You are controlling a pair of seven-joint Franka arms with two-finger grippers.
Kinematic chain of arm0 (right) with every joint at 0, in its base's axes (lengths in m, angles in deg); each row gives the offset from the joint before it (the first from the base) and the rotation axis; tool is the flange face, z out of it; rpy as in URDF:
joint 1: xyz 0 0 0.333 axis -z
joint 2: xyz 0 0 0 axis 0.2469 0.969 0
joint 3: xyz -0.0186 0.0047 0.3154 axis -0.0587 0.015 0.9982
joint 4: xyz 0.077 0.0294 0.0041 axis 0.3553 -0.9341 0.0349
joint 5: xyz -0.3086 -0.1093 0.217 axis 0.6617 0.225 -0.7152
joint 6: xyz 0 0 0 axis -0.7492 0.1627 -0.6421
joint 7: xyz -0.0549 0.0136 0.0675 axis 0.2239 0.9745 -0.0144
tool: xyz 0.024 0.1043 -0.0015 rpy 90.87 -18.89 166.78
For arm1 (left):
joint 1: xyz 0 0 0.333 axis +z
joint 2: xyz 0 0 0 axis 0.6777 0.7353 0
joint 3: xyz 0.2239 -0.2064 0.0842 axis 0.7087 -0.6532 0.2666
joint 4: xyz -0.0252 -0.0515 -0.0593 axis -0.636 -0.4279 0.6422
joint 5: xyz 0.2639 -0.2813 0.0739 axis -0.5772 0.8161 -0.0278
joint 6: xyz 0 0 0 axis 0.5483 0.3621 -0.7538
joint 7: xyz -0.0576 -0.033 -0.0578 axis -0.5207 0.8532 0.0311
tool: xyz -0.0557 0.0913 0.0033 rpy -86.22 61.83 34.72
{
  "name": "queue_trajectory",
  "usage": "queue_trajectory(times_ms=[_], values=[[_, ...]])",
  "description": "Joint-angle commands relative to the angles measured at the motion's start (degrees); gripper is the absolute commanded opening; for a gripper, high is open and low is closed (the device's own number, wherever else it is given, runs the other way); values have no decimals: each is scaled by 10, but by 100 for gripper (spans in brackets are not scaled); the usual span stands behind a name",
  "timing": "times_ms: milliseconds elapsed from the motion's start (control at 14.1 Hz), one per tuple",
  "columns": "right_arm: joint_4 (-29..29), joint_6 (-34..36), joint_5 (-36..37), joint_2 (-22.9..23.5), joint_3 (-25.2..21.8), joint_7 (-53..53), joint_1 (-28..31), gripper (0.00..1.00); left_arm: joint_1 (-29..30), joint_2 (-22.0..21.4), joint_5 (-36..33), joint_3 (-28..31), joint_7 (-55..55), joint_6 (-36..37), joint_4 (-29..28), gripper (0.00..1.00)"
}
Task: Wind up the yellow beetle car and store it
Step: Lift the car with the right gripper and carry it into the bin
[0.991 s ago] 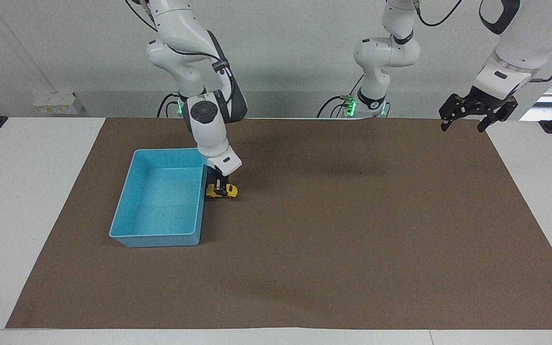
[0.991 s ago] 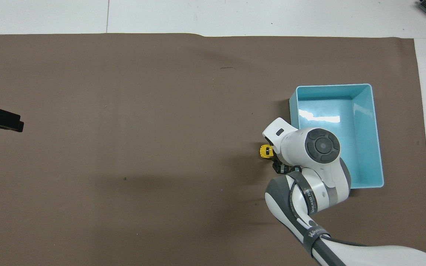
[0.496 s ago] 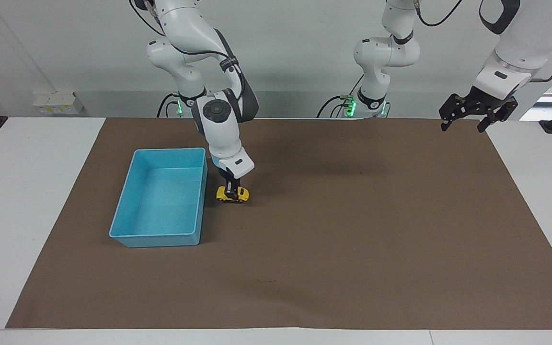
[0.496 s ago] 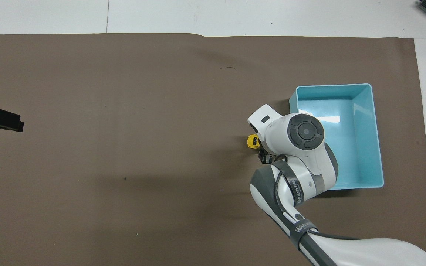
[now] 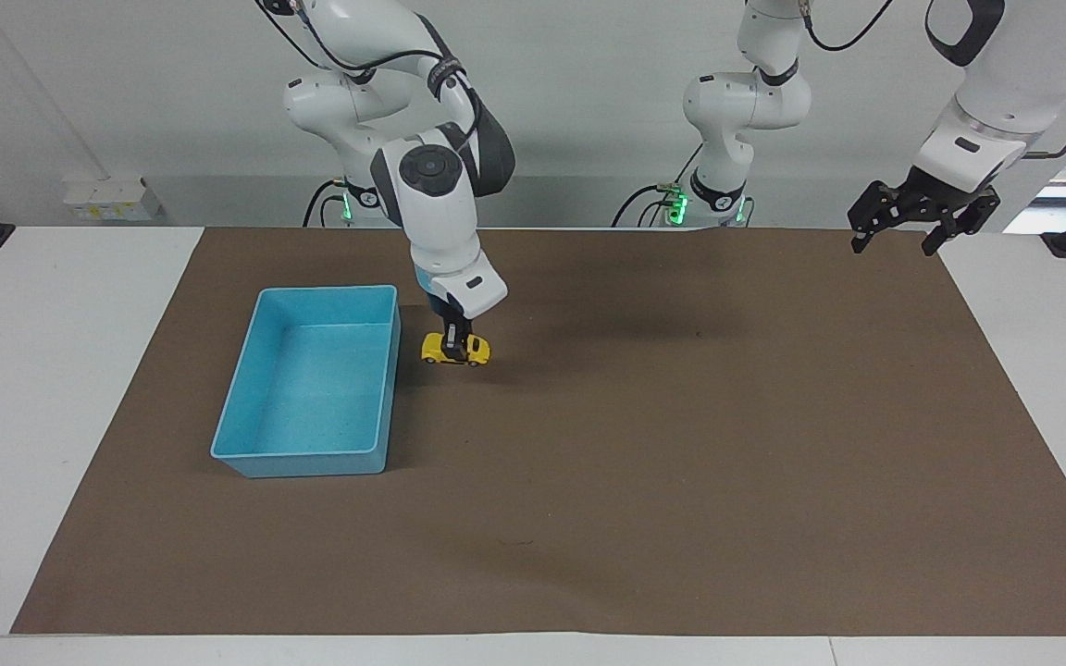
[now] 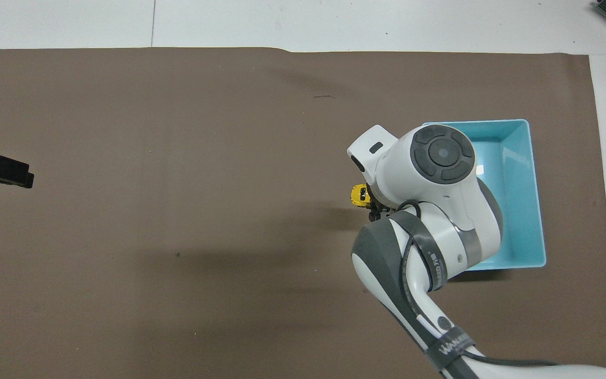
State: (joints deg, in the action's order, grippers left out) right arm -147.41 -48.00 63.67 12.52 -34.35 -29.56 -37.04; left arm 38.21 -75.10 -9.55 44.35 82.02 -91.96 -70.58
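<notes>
Right gripper [image 5: 452,339], at frame centre-left, pinches the yellow beetle car [image 5: 455,350] shut; a slip could drop it outside the bin [image 5: 246,444]

White table [image 5: 52,388] carries a brown mat [image 5: 681,444]; on the mat, a blue bin [image 5: 246,442] toward the right arm's end.

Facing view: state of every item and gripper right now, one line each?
yellow beetle car: upright, wheels down, gripped from above, beside the bin, not in it; lifted off the mat.
light blue bin: upright on the mat, open-topped, nothing in it.
right gripper: shut on the car's roof.
left gripper: open, holding nothing, raised over the mat's corner at the left arm's end, waiting.
brown mat: flat on the table.
</notes>
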Motion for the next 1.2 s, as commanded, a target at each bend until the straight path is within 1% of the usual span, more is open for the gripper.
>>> queue_trajectory(times_ms=[0, 142, 283, 496, 566, 779, 920, 1133], values=[[-5, 42, 11, -32, -3, 9, 9, 0, -1, -4, 8, 3, -3, 11, 3, 100], [-15, 52, 26, -39, 0, -22, 39, 1, 0, -4, 8, 3, -3, 11, 3, 100], [-27, 52, 27, -40, 0, -97, 81, 1, -1, -4, 8, 3, -3, 11, 3, 100], [-72, 37, 28, -60, 0, -184, 135, 1, -1, -4, 8, 3, -4, 11, 3, 100], [-88, 18, 28, -67, 0, -207, 149, 1, 0, -4, 8, 3, -4, 11, 3, 100], [-163, -53, 28, -100, -1, -254, 181, 1, 0, -4, 8, 3, -4, 11, 3, 100], [-176, -71, 28, -99, 0, -273, 197, 1, 0, -4, 8, 3, -3, 11, 3, 100], [-228, -141, 28, -96, 0, -300, 219, 1, 0, -4, 8, 3, -3, 11, 3, 100]])
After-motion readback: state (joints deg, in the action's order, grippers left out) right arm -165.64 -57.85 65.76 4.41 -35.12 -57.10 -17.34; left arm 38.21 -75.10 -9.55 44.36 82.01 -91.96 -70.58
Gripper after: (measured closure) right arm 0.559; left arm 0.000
